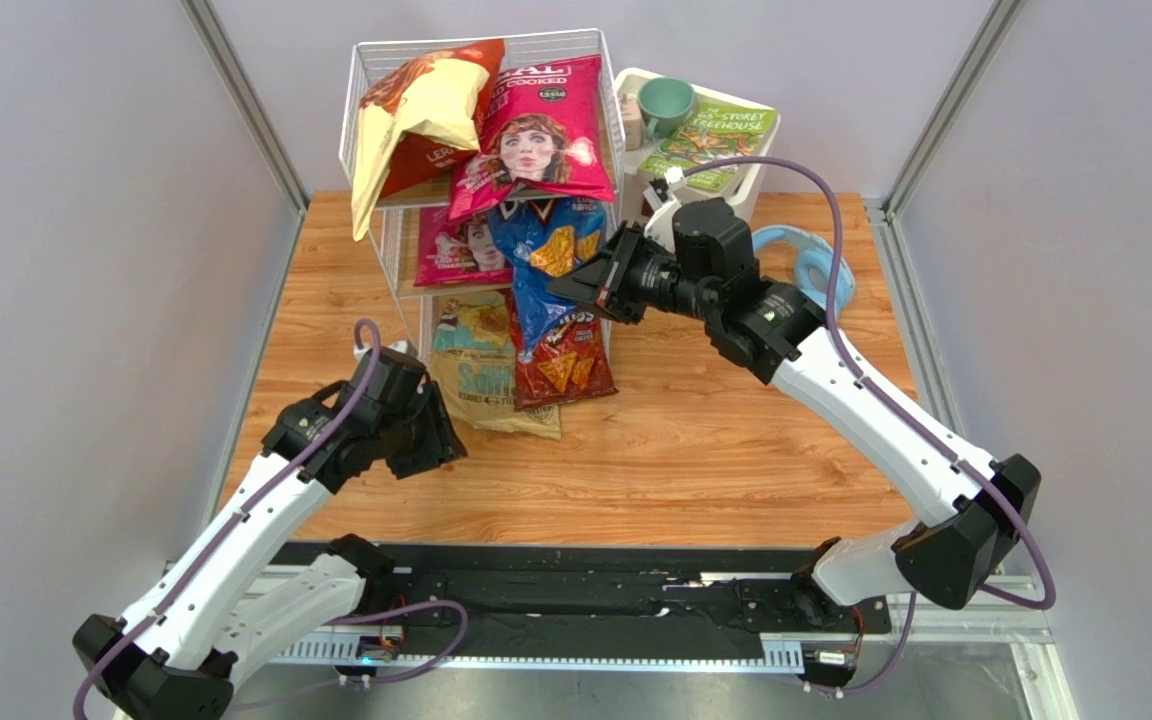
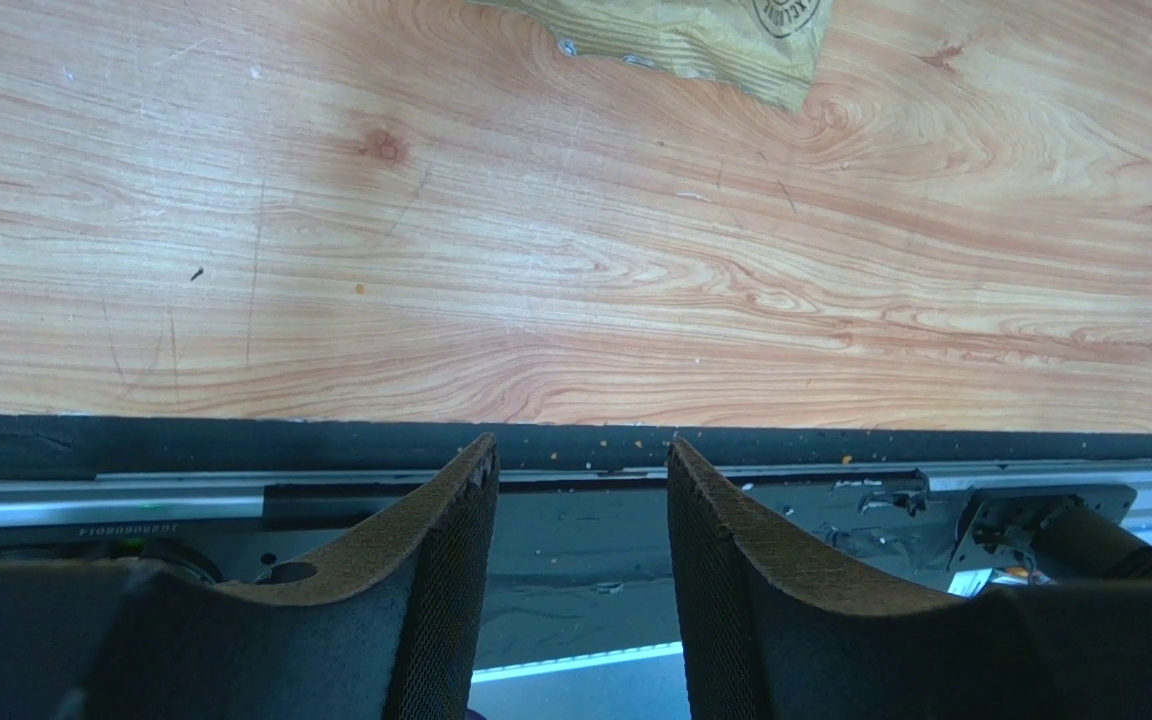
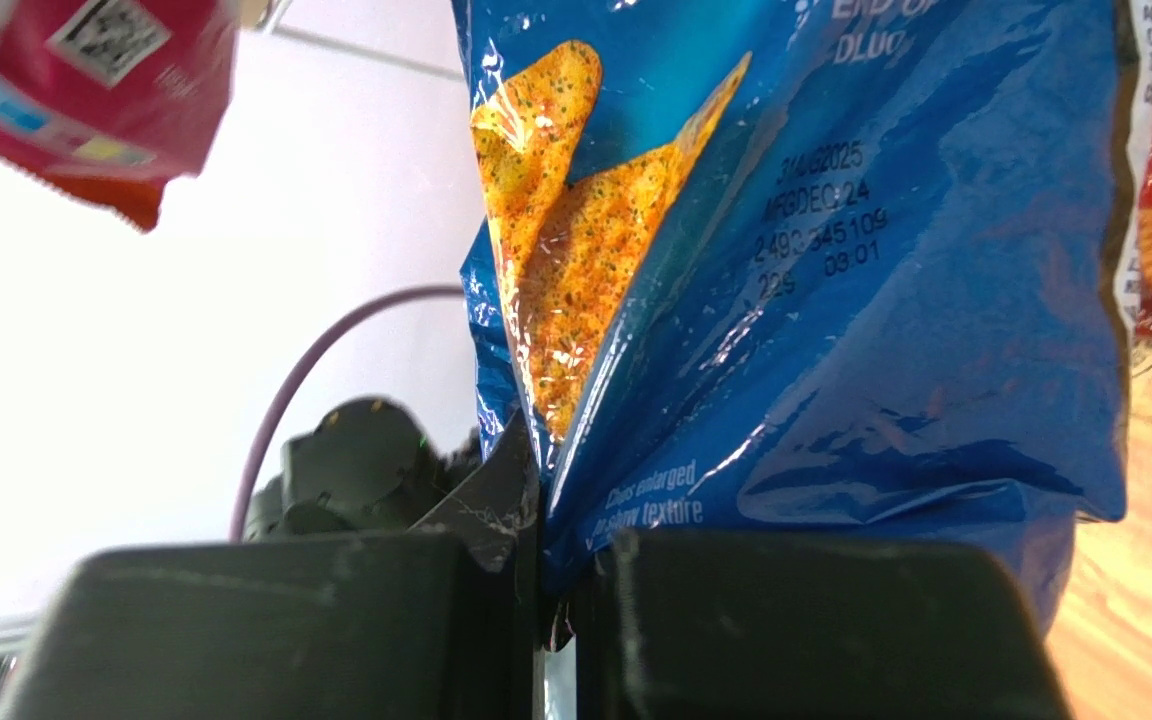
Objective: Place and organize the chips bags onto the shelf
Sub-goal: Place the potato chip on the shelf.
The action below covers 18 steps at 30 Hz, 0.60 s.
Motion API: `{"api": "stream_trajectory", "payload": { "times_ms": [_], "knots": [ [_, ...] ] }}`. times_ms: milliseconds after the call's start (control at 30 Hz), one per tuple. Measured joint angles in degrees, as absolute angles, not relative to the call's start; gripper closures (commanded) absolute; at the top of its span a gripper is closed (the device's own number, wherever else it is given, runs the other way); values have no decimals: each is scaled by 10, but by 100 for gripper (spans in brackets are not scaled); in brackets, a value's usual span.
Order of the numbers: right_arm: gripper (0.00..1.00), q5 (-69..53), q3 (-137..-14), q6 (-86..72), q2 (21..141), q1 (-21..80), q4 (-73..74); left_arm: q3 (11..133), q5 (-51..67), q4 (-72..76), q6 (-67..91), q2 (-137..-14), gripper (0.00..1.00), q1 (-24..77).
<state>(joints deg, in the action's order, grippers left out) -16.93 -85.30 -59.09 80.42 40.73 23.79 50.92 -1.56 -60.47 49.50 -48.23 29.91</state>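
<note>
- Right gripper (image 3: 555,578) pinches the blue Doritos bag (image 3: 868,300) by its edge, likely steering it into the shelf (image 1: 372,90) at the far edge of the worktop (image 1: 717,435)
- Left gripper (image 2: 579,570) hangs parted, empty, over the near edge, out of the way

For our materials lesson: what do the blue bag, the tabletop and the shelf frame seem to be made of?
Blue bag: thin glossy plastic film, perhaps foil-lined; it crinkles and glints.
Tabletop: wood or wood-look laminate, smooth; grain and knots show.
Shelf frame: probably white-coated metal wire; thin mesh rods.
</note>
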Motion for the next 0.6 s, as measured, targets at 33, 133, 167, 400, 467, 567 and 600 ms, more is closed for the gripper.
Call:
{"api": "stream_trajectory", "payload": {
  "times_ms": [33,133,167,400,467,567,600],
  "knots": [
    [100,-160,-845,-593,804,407,227,509,-15,-605,494,-482,49,299],
    [100,-130,-805,-606,804,407,176,509,-15,-604,493,-482,49,299],
    [100,-123,-794,-611,804,408,165,509,-15,-604,493,-482,49,299],
    [100,-96,-768,-638,811,408,107,509,-13,-601,491,-487,49,298],
    [100,-92,-768,-641,816,408,88,509,-13,-600,489,-490,49,296],
    [100,-88,-769,-645,831,408,62,509,-13,-598,489,-493,49,295],
    [100,-88,-772,-647,840,408,54,509,-12,-597,488,-493,49,295]
  ]
}}
